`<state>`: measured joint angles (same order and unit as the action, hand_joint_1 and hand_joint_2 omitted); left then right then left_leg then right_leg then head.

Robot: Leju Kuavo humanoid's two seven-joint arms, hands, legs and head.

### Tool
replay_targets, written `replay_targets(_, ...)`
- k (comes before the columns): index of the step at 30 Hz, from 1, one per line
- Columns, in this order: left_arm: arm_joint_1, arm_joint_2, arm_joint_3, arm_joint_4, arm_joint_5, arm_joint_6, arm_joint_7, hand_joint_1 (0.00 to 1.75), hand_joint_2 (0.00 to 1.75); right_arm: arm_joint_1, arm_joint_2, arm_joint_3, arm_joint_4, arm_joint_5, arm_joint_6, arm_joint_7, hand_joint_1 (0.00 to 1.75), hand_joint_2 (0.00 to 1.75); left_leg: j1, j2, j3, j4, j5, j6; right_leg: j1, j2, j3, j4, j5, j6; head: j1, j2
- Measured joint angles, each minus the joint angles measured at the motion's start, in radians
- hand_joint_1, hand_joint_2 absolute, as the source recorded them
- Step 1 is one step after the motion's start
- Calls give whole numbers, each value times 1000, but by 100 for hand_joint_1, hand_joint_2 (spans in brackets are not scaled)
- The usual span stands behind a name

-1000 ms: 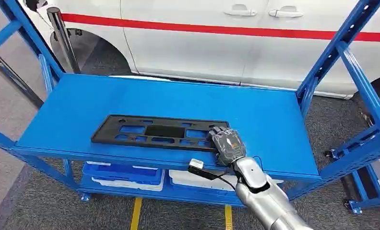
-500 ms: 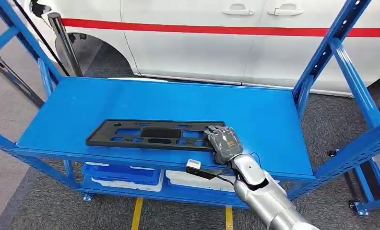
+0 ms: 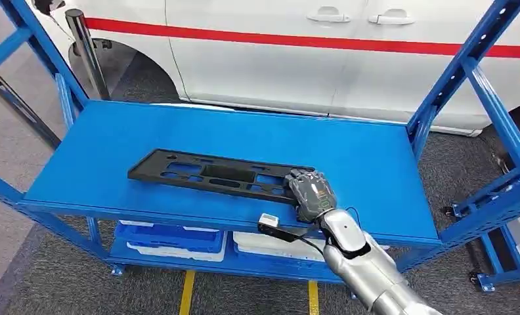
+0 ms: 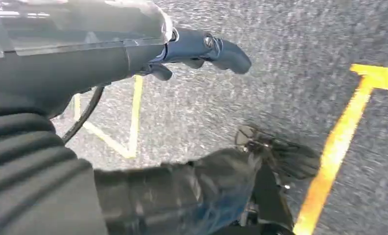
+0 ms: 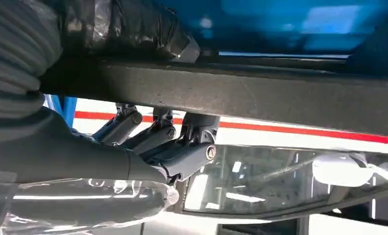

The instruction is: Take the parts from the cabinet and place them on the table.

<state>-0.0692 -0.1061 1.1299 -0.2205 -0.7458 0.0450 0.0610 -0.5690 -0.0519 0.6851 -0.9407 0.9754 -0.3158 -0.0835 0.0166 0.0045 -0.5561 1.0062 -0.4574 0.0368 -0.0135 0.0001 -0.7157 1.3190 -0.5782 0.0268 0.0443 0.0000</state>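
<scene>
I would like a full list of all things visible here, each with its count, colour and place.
black plastic frame: one, black, on the top shelf, its right end held by the right robot hand.
shelf rack: one, blue, in front of the robot.
bins: blue and white, on the lower shelf; count unclear.
car: one, white with a red stripe, behind the rack.
floor lines: yellow, on grey carpet.
right robot hand: one, grey, gripping the frame.
left robot hand: one, dark, hanging above the floor, holding nothing.
</scene>
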Motion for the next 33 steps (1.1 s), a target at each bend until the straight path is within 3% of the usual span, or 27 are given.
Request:
replay_targets(1,0,0,0,0,0,0,5,0,175,0,0,2,2,7,-11,7,173,175,0,-1,2,1,-1,0,0,0,24,-52,38,-3,0,0)
replay_targets(3,-1,-2,1,0,0,-2,12,0,175,2,0,6,5,40,-46,36,173,175,-1,-4,5,3,-4,-4,2,0,111,-232,126,-16,0,0)
replay_targets(4,-1,-5,1,0,0,-3,14,0,175,2,0,8,5,53,-61,49,173,175,-2,-5,2,5,-6,-7,6,0,136,-289,121,-26,0,0)
replay_targets(7,-4,-8,2,0,0,-3,17,0,175,5,3,16,7,69,-77,63,173,175,-5,-6,-2,3,-4,-24,14,-1,131,-294,122,-28,0,0)
replay_targets(8,-5,-8,2,0,0,-3,18,0,175,6,4,18,6,85,-96,74,173,175,-6,-6,1,0,-3,-30,14,-1,133,-299,125,-34,0,0)
replay_targets(9,-4,-8,2,0,0,-3,18,0,175,10,5,19,6,108,-119,90,173,175,-5,-7,-4,5,-9,-34,-1,-4,141,-311,133,-43,-1,0)
replay_targets(10,-4,-8,3,0,0,-3,19,0,175,17,10,19,7,142,-154,116,173,175,-5,-6,-11,30,-30,-38,0,-7,144,-315,134,-47,-1,0)
replay_targets(11,-4,-9,4,0,-1,0,20,0,175,25,10,18,7,186,-193,152,173,175,-3,-6,-38,86,-66,-41,-1,-10,141,-315,134,-52,-3,0)
replay_targets(13,-2,-11,5,0,-5,2,23,0,175,52,10,13,6,278,-263,215,173,175,1,-6,-118,252,-143,-50,1,-12,137,-314,134,-53,-3,0)
replay_targets(14,-1,-12,6,0,-6,2,23,0,175,62,10,10,4,302,-279,228,173,175,1,-6,-144,306,-160,-53,2,-11,136,-313,134,-54,-3,0)
replay_targets(15,0,-13,7,0,-9,2,23,0,175,73,10,5,0,344,-305,248,173,175,3,-6,-157,327,-150,-55,1,-11,136,-312,133,-54,-3,0)
replay_targets(16,1,-13,7,0,-11,2,26,0,175,82,11,-3,-6,374,-322,262,173,175,5,-6,-142,290,-115,-56,1,-9,137,-309,131,-53,-3,0)
replay_targets(17,0,-13,8,0,-12,3,28,0,175,90,12,-9,-10,390,-329,267,173,175,6,-6,-112,225,-71,-56,0,-8,138,-305,129,-51,-3,0)
replay_targets(18,-1,-13,9,0,-14,3,33,0,175,103,17,-21,-26,427,-339,275,173,175,7,-5,-64,120,-15,-55,-2,-6,139,-298,123,-45,-3,0)
replay_targets(19,-2,-14,11,0,-15,3,40,0,175,121,21,-43,-53,475,-346,283,173,175,8,-6,-33,38,7,-52,-2,-6,136,-290,119,-39,-2,0)
replay_targets(20,-3,-16,12,0,-17,2,42,0,175,137,26,-61,-74,499,-350,284,173,175,0,-8,-26,29,-1,-50,6,-5,129,-282,117,-33,-4,0)
replay_targets(21,-4,-19,14,0,-19,1,44,0,175,152,34,-78,-98,503,-353,284,173,175,1,-10,-31,30,-2,-41,5,-5,121,-280,120,-29,-2,0)
replay_targets(23,-3,-21,17,0,-21,0,46,0,175,182,47,-115,-152,507,-359,280,173,175,-3,-11,-38,34,1,-36,6,-6,119,-282,125,-20,-2,0)
replay_targets(24,-2,-22,18,0,-21,0,46,0,175,192,52,-132,-174,508,-362,277,173,175,4,-10,-38,23,9,-24,6,-4,118,-279,124,-17,-3,0)
replay_targets(26,-4,-26,18,0,-23,0,47,0,175,209,56,-160,-210,510,-364,277,173,175,4,-6,-42,19,19,-6,0,-4,101,-229,61,-11,-1,0)
replay_targets(28,-6,-28,19,0,-24,-1,47,0,175,221,60,-185,-235,510,-366,277,173,175,1,-6,-56,19,27,5,0,-2,44,-71,-38,-4,-2,0)
replay_targets(29,-6,-28,19,0,-24,-3,47,0,175,229,60,-193,-246,510,-366,278,173,175,-1,-6,-64,20,32,6,0,-2,23,-5,-66,-2,-2,0)
replay_targets(30,-6,-29,19,0,-25,-3,47,0,175,237,60,-200,-257,510,-366,281,173,175,-2,-6,-70,20,36,6,0,-2,22,16,-66,-1,-2,0)
replay_targets(31,-6,-31,19,0,-25,-4,47,0,175,244,60,-205,-266,510,-366,282,173,175,-2,-6,-76,21,42,5,0,-2,43,-8,-46,-3,-2,0)
replay_targets(33,-6,-32,19,0,-28,-4,49,0,175,247,60,-208,-282,510,-366,290,173,175,-3,-6,-88,23,52,-1,1,-2,142,-162,23,-10,-2,0)
